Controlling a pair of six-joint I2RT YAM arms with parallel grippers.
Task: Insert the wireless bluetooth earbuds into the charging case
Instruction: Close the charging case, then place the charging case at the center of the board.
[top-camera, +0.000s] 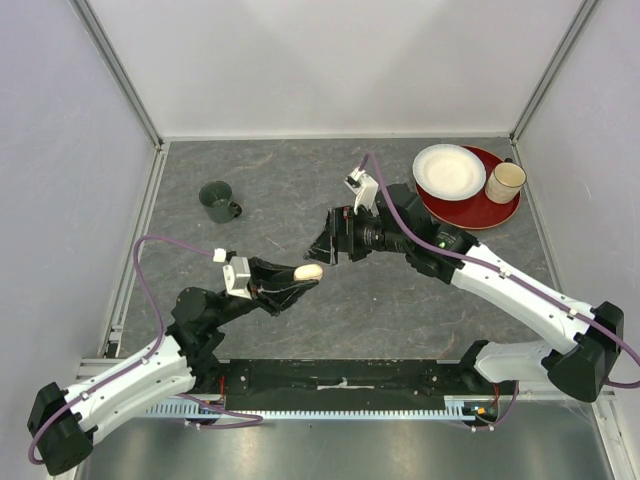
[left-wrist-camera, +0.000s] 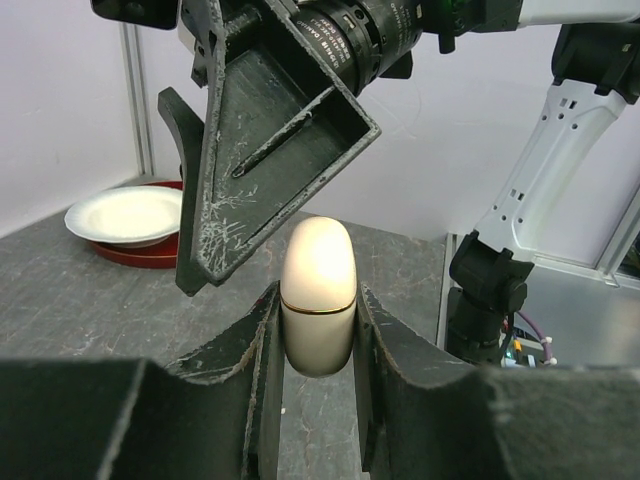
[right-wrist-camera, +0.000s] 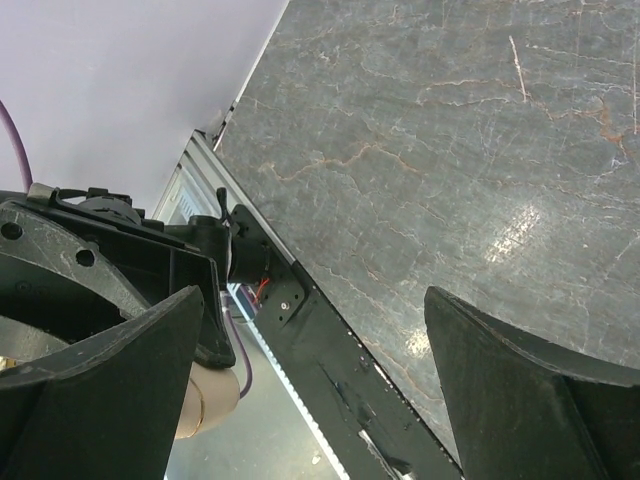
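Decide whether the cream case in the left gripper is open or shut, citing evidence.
Shut. The charging case sits clamped in the left gripper, its halves meeting at a thin gold seam with no gap.

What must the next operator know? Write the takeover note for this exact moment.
Left gripper: shut on the cream, egg-shaped charging case with a gold seam, held aloft.
Right gripper: open, empty, poised close by the case's top.
Earbuds: none visible in any view.
Done: case picked up.
Left: open its lid, which looks closed, then seat the earbuds.
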